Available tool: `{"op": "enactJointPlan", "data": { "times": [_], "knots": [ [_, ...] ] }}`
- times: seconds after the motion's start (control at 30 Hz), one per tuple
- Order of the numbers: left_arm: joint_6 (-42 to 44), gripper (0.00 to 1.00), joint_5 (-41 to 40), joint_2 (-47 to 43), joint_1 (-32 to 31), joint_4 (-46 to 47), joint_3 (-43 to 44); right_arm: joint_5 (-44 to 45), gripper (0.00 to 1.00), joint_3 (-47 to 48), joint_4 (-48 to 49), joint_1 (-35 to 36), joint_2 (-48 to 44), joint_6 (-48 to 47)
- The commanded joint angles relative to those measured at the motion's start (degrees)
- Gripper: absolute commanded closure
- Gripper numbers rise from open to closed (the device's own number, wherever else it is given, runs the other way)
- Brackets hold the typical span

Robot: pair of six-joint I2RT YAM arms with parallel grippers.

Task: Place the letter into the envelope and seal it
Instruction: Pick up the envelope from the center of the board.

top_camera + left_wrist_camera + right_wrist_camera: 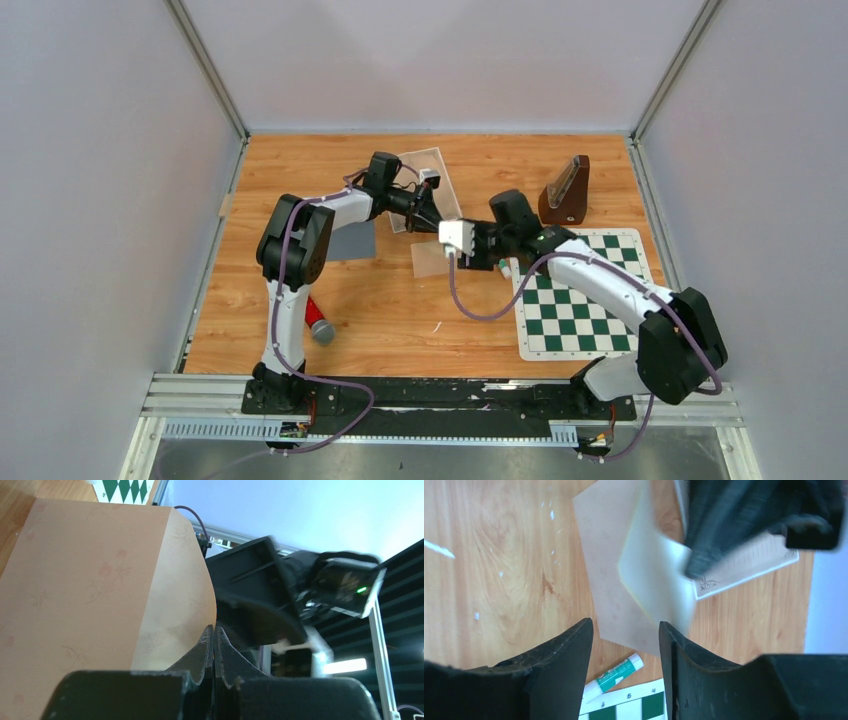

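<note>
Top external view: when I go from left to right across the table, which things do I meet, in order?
red stick with grey cap → grey sheet → raised pale sheet → chessboard mat

Right wrist view, upper right: the left gripper (700,562) and the envelope (624,595) edge at its tip are blurred. The gripper hides part of the white-rimmed tray behind it.
</note>
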Motion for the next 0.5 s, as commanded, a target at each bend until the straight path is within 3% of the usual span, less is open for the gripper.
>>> {"op": "enactJointPlan", "data": {
  "times": [0.0,0.07,0.17,0.47],
  "knots": [
    [0.2,1.0,1.8,-4.1,-0.2,3.2,0.2,-13.7,0.47,12.4,-9.5,-8.0,-4.7,26.2],
    [0.6,1.0,2.2,-5.2,-0.2,3.7,-0.5,-18.8,0.46,14.4,-11.6,-12.2,-4.6,34.4],
    [2.0,1.0,4.7,-6.1,-0.2,4.3,-1.3,-26.7,0.38,17.5,-14.3,-17.5,-1.7,39.6],
    [0.4,1.0,8.2,-6.8,-0.1,8.1,-0.1,-43.2,0.36,35.7,-33.8,-19.2,16.4,25.0]
  ]
}}
